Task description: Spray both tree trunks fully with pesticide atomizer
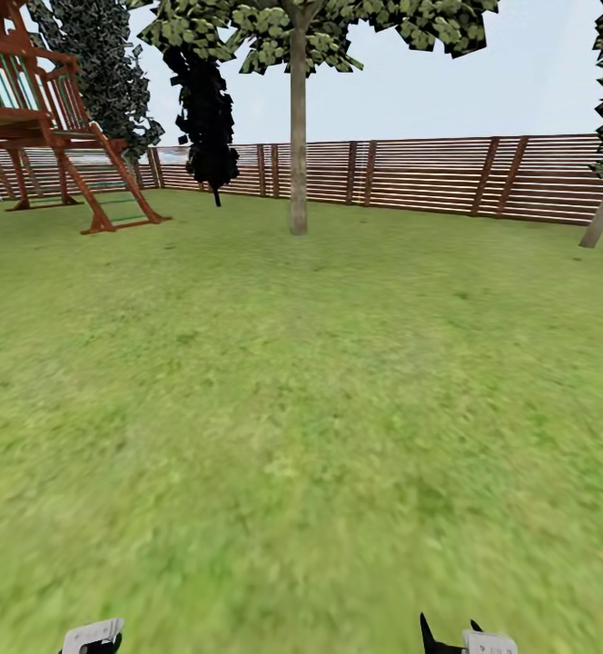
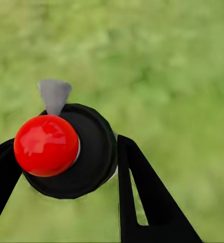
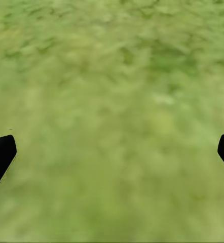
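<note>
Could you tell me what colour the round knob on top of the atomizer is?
Bright glossy red knob on a black cap, clearest in the left wrist view.

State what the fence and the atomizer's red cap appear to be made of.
Fence: apparently wood, matte brown, judging by its horizontal slats and posts. Atomizer red cap: likely glossy plastic, since bright highlights sit on its smooth round surface; the black body beneath looks duller.
</note>
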